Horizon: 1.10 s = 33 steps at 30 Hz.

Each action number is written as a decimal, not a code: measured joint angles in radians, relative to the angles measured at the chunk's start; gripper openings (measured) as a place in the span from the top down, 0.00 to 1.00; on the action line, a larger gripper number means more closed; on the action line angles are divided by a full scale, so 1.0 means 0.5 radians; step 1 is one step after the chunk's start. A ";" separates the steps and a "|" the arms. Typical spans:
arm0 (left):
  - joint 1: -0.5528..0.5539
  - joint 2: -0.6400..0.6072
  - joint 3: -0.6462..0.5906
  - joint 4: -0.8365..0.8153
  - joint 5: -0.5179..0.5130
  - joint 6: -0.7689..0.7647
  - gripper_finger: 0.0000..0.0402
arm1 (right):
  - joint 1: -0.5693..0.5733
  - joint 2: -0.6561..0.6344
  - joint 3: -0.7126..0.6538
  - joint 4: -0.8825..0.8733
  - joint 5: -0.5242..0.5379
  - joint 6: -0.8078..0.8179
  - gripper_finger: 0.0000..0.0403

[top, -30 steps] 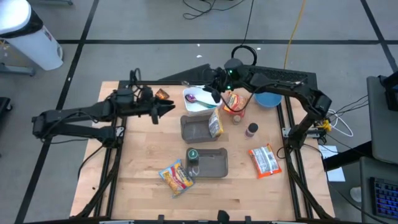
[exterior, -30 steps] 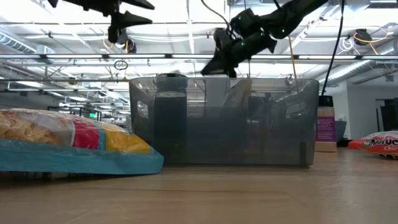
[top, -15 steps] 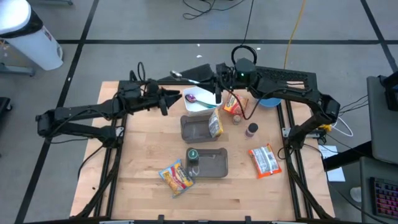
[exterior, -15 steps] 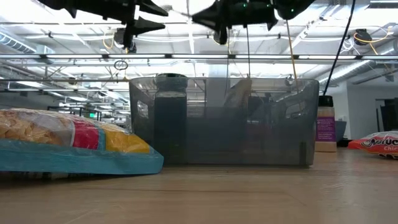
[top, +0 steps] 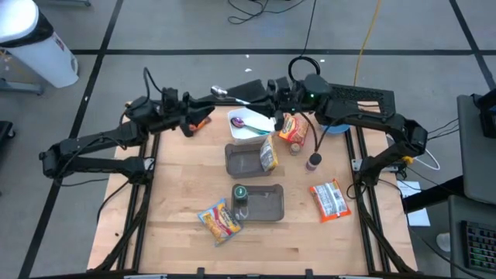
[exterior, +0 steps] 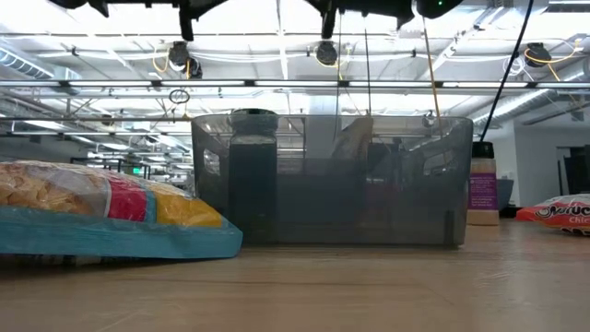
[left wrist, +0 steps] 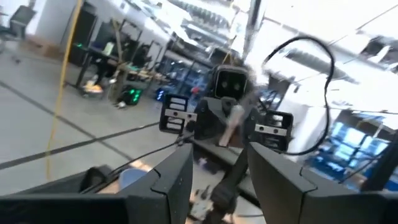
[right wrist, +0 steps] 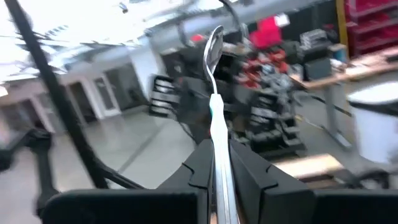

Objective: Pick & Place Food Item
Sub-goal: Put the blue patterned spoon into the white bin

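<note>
The right gripper [right wrist: 214, 163] is clamped on the handle of a metal spoon [top: 220, 91], carried high above the far edge of the table [top: 178, 209] with its bowl pointing toward the left arm. The left gripper [left wrist: 217, 165] hangs opposite it, fingers partly spread and holding nothing, aimed at the spoon's tip, which shows between its fingers in the left wrist view. Below them sits a white bowl [top: 249, 125] with a purple and teal spoon inside. Nearer lie two grey bins: one [top: 244, 160] has a snack packet [top: 268, 155] leaning at its edge, the other [top: 266, 203] has a green-lidded jar [top: 239, 192] inside it. A yellow chip bag [top: 220, 221] lies flat close by, an orange packet [top: 291, 128] and a small purple-capped bottle [top: 313, 161] stand to the right, and a red-and-white packet [top: 329, 198] lies apart. By the look of it, little is finished: most food is outside the bins, and the spoon appears poised for a handover. The red packet's lettering can only partly be read.
</note>
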 joint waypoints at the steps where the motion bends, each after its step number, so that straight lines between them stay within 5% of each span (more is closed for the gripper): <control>1: 0.007 0.000 0.000 0.029 0.013 -0.004 0.60 | 0.015 -0.003 0.000 0.023 0.000 0.002 0.95; 16: 0.027 0.048 -0.001 0.381 0.207 -0.071 0.60 | 0.091 -0.001 0.000 0.079 0.053 0.028 0.95; 33: 0.029 0.046 -0.001 0.521 0.193 -0.056 0.60 | 0.142 -0.001 0.000 0.027 0.050 0.022 0.95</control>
